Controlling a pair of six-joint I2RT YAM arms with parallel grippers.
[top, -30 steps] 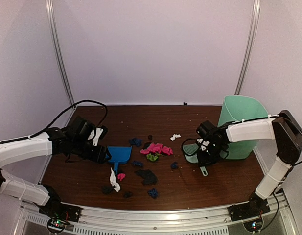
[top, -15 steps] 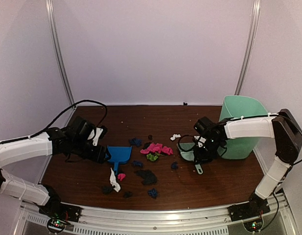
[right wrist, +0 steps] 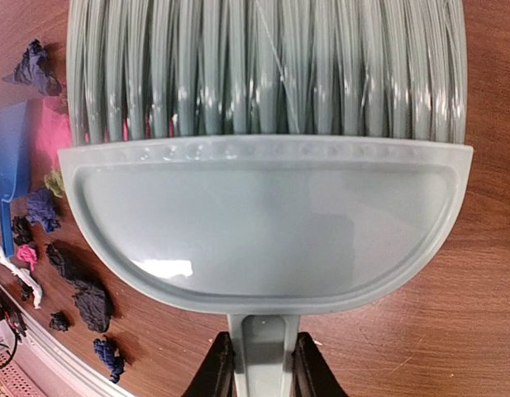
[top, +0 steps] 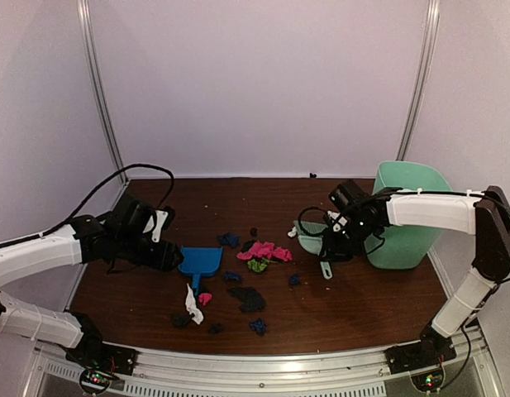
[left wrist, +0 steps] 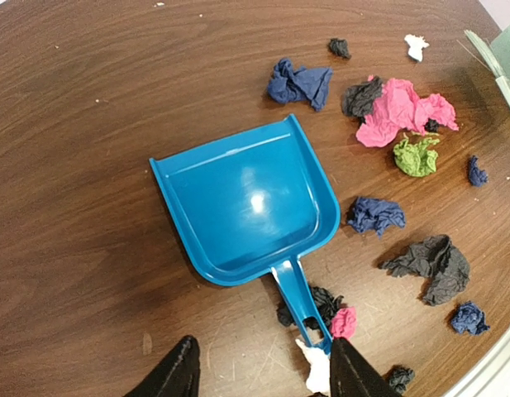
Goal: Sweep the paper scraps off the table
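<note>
The paper scraps (top: pixel 256 266) lie scattered mid-bench (top: pixel 370 308): pink, blue, black, green & white wads, most just right of the blue dustpan (left wrist: pixel 246 211), a few by its handle. Dustpan sits flat, handle twd the left hand (left wrist: pixel 263 382), fingers spread, handle tip just ahead of them. Right hand (right wrist: pixel 261 370) pinches the handle of the mint brush (right wrist: pixel 263 207), held at the scraps' right edge, w/ green bin (top: pixel 407 215) nearby.

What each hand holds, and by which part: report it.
The right hand grips the mint-green brush by its handle. The left hand is open, holding nothing; the blue dustpan lies loose.
</note>
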